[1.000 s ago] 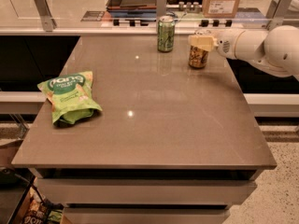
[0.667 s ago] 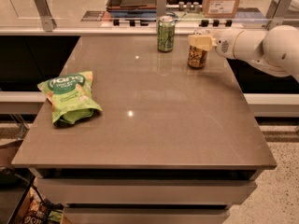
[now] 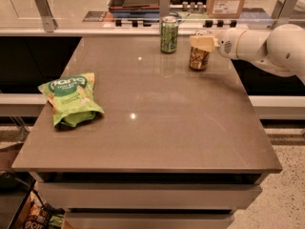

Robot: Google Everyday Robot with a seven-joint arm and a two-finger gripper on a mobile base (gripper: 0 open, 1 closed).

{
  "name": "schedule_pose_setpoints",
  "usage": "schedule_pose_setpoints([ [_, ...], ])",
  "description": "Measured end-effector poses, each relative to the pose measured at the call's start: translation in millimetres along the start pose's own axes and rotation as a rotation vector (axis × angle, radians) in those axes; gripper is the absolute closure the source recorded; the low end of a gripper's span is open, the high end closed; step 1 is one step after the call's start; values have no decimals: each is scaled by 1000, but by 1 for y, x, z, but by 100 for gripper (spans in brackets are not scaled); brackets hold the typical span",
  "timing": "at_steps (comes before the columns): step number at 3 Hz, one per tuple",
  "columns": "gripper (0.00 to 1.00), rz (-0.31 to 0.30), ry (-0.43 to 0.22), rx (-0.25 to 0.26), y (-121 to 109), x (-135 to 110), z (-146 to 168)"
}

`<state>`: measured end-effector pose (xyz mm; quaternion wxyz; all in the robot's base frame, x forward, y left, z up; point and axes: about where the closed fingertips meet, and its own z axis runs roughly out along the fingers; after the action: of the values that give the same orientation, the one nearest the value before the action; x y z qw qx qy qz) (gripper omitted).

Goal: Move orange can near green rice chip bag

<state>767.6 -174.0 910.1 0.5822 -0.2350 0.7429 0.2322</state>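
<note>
Right at the gripper [image 3: 203, 43], the slim orange can [image 3: 198, 60] stands upright on the smooth brown bench [image 3: 157, 128], its silver top clamped in the pale jaws (looks snug). A shiny green can [image 3: 169, 35] stands just left of it. The crinkly, soft green rice chip bag [image 3: 70, 99] lies well off to the left.

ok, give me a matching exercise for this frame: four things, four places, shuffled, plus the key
Things
1. orange can
2. green can
3. bag
4. gripper

Places
A. left side of the table, lying flat
B. at the orange can's top, arm to its right
C. back of the table, middle, upright, nothing touching it
D. back right of the table, upright, beneath the gripper

Pairs: 1-D, 2-C, 3-A, 4-B
</note>
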Motion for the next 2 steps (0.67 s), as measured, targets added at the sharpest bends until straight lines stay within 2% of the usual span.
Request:
schedule_pose_setpoints([
  [1,100,-9,47,-40,21,-4,-3],
  [2,100,-41,57,-77,52,-11,-13],
])
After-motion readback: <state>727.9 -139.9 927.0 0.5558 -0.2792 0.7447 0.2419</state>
